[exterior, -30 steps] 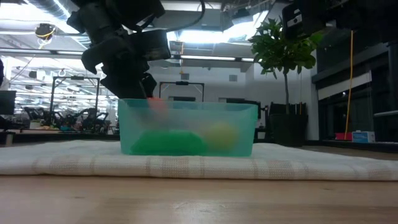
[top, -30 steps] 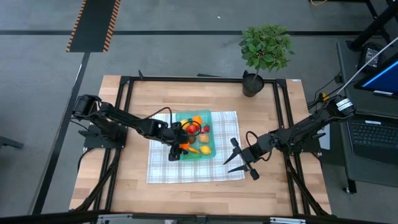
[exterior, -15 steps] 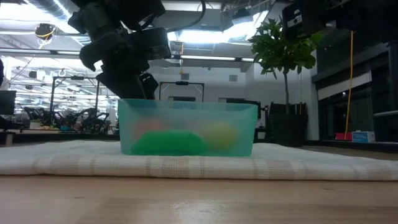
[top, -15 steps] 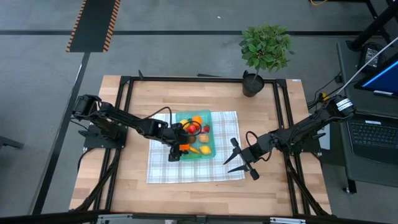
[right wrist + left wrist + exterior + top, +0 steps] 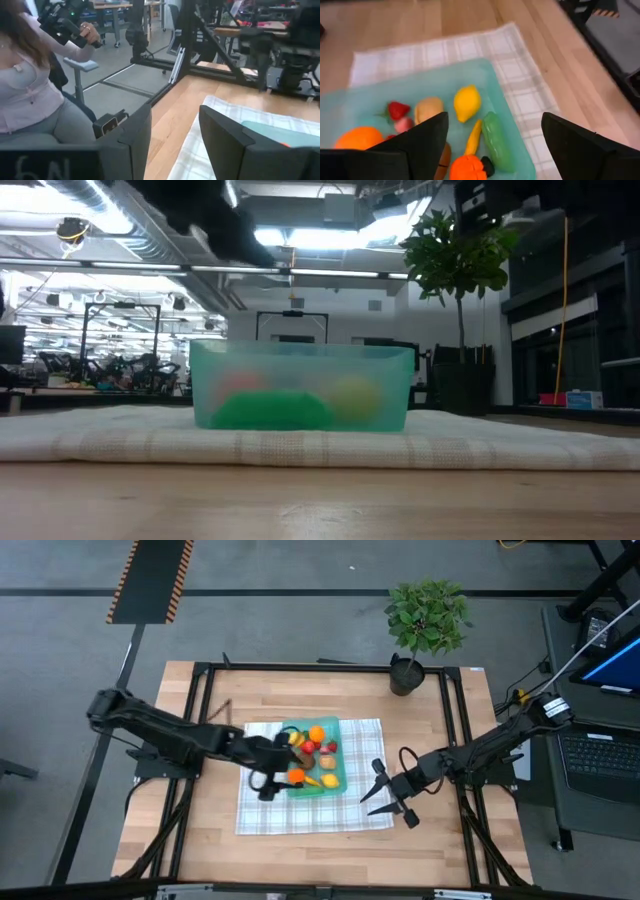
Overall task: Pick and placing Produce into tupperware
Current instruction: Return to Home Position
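High view, over the counter: your left gripper hangs just beside the tupperware, on the side nearest the left arm's base, above the checked cloth. Its fingers are spread wide apart, and the left wrist view looks between them into the tupperware. The produce lies inside the tupperware: a lemon near a corner, a strawberry and a tan piece beside it, an orange toward one end. A green vegetable, a thin yellow piece and a small pumpkin lie along one wall. Your right gripper sits on the opposite side of the tupperware, near it but not touching, over the cloth's edge, its fingers also spread. In the low view the tupperware stands flat on the cloth, green and yellow shapes showing through its wall. A potted plant stands well behind the tupperware at the counter's far edge. Beyond the counter, in the right wrist view, a seated person holds a dark device.
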Tool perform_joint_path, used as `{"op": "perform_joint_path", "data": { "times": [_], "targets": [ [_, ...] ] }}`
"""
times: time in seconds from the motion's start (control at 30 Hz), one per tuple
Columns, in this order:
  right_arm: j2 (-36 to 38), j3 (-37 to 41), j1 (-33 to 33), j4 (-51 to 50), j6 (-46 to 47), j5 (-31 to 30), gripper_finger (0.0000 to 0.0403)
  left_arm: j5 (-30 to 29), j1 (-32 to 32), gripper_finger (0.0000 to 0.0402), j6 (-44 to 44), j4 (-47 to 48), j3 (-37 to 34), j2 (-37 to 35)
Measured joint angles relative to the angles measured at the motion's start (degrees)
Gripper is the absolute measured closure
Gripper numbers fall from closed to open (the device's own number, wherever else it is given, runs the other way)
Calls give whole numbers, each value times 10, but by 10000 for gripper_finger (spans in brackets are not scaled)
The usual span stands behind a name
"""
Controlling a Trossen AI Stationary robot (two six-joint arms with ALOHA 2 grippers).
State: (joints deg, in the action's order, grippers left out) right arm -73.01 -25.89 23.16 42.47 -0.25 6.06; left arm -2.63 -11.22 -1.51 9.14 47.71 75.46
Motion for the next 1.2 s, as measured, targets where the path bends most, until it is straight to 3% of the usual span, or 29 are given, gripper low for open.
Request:
{"op": "perform_joint_path", "data": {
  "times": [0.17,0.4,0.57,0.7,0.93,1.2],
  "targets": [
    [39,0,-12,-19,-3,-1,235,-28,-15,93,19,1,-58,-112],
    [135,0,-49,-108,-33,-23,235,-30,-20,94,54,-90,-193,-310],
    [206,0,-87,-178,-36,-21,235,34,-7,94,78,-87,-257,-427],
    [250,0,-108,-218,-50,-21,235,37,10,94,97,-82,-297,-509],
    [301,3,-141,-281,-61,-19,235,37,46,94,101,-71,-357,-618],
    [351,113,-161,-178,-55,-19,235,55,66,94,88,-90,-417,-676]
  ]
}}
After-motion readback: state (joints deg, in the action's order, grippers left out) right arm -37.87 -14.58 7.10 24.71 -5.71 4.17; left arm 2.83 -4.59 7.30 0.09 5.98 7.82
